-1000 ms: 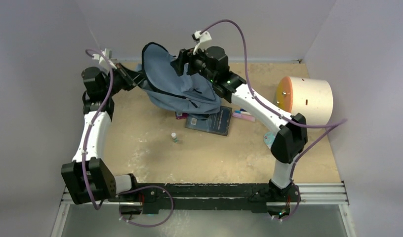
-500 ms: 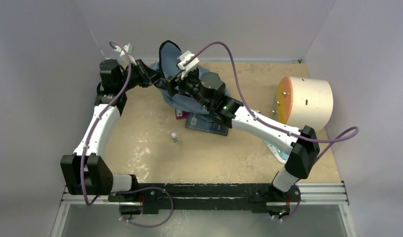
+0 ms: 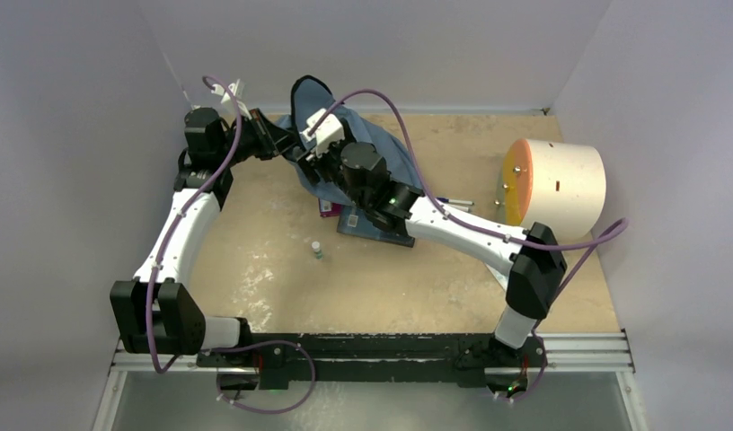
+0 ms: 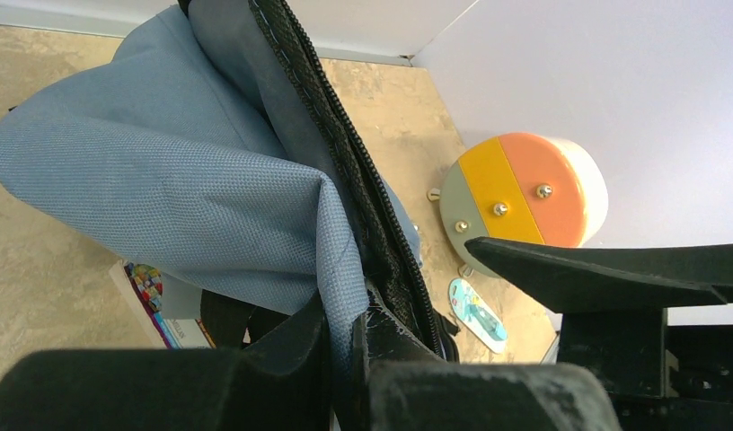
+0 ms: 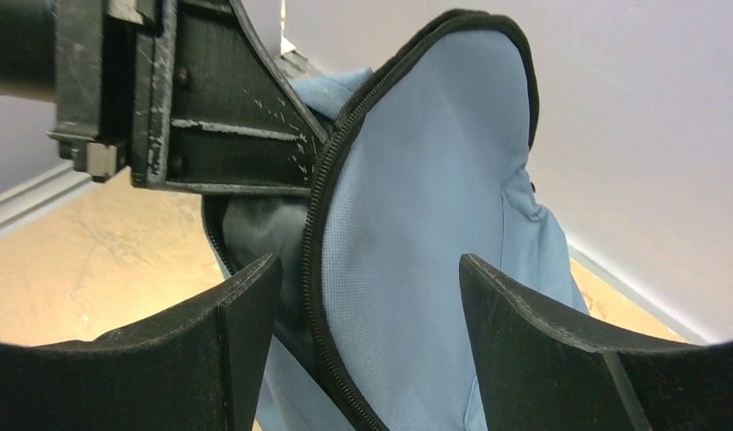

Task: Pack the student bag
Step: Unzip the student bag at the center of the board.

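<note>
The student bag (image 3: 367, 144), soft grey-blue fabric with a dark zipper, hangs bunched and partly lifted at the back of the table, with one flap (image 3: 311, 94) standing up. My left gripper (image 3: 287, 144) is shut on a fold of fabric at the bag's zipper edge (image 4: 345, 269). My right gripper (image 3: 309, 154) is open right beside it. In the right wrist view its jaws (image 5: 370, 262) stand wide on either side of the zipper rim (image 5: 320, 233) without touching the bag (image 5: 426, 206). The left gripper (image 5: 219, 135) shows just above them.
A dark blue book (image 3: 381, 226) and a pink item (image 3: 327, 208) lie partly under the bag. A small bottle (image 3: 317, 250) stands mid-table and pens (image 3: 457, 203) lie behind the right arm. A white cylinder with an orange face (image 3: 553, 182) is at the right, with a light blue tag (image 4: 478, 314) near it.
The left gripper has pulled the bag slightly to the right. The right arm has moved toward the front of the table, bringing its open jaws to the bag's zipper edge.
</note>
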